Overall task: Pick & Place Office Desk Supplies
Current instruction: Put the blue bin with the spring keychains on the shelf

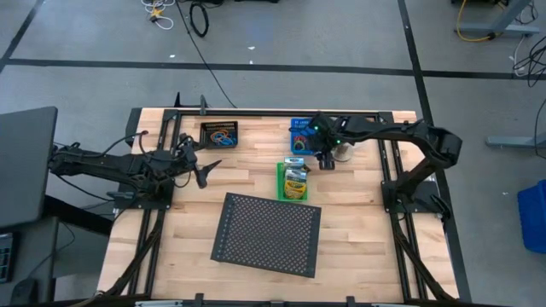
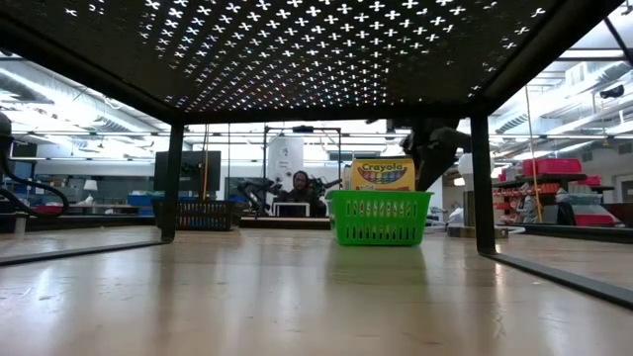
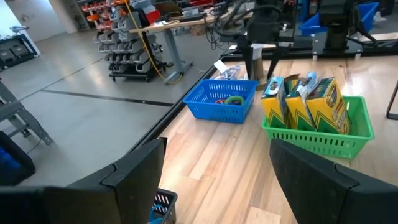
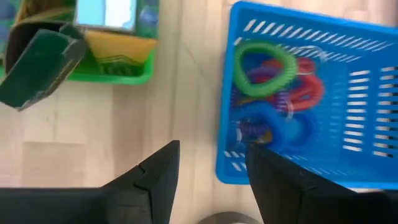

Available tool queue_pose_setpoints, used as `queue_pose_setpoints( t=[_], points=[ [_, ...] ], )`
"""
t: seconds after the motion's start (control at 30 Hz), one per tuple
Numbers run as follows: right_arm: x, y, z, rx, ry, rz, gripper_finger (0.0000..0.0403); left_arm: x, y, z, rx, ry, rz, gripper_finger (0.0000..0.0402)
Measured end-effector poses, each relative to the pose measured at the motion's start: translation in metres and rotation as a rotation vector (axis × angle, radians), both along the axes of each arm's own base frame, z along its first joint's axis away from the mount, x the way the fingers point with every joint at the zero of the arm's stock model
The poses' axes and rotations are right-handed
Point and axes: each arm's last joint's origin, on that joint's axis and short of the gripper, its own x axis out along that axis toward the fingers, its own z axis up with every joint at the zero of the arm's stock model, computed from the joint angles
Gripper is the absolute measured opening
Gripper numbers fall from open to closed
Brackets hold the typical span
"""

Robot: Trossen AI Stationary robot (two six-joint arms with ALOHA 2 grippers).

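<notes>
The blue bin (image 4: 348,93) holds green, red and blue loops (image 4: 273,93) and stands at the tabletop's (image 1: 358,247) far edge, with the green bin (image 1: 294,181) and its crayon box (image 2: 383,174) just in front. The right pincer (image 4: 208,168) hangs open and empty above the blue bin's near corner. The left pincer (image 3: 214,171), also open and empty, waits at the left beside the black bin (image 1: 219,134).

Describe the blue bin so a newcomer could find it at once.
Start at the large black mesh tray on the wooden table. Beyond it stands a green bin with crayon boxes; the blue bin sits just past that. It alone is blue, holding coiled green, red and blue loops.
</notes>
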Motion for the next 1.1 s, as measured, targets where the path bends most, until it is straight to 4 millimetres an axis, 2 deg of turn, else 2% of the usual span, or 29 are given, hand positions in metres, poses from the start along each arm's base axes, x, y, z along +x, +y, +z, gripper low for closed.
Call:
queue_pose_setpoints(
  t=[0.57, 0.7, 0.93, 1.1],
  points=[
    [0.009, -0.007, -0.025, -0.045, 0.075, -0.012, 0.0182, 0.0, 0.0, -0.001, -0.007, 0.001, 0.001, 0.0303],
    [0.011, -0.009, -0.024, -0.089, 0.071, -0.026, 0.0144, -0.001, 0.0, -0.003, -0.017, 0.017, 0.004, 0.0303],
    [0.01, -0.011, -0.024, -0.102, 0.081, -0.024, 0.0017, -0.001, 0.0, -0.004, -0.035, 0.023, 0.007, 0.0303],
    [0.009, -0.011, -0.024, -0.104, 0.087, -0.013, 0.0012, -0.001, 0.0, -0.004, -0.036, 0.023, 0.007, 0.0303]
  ],
)
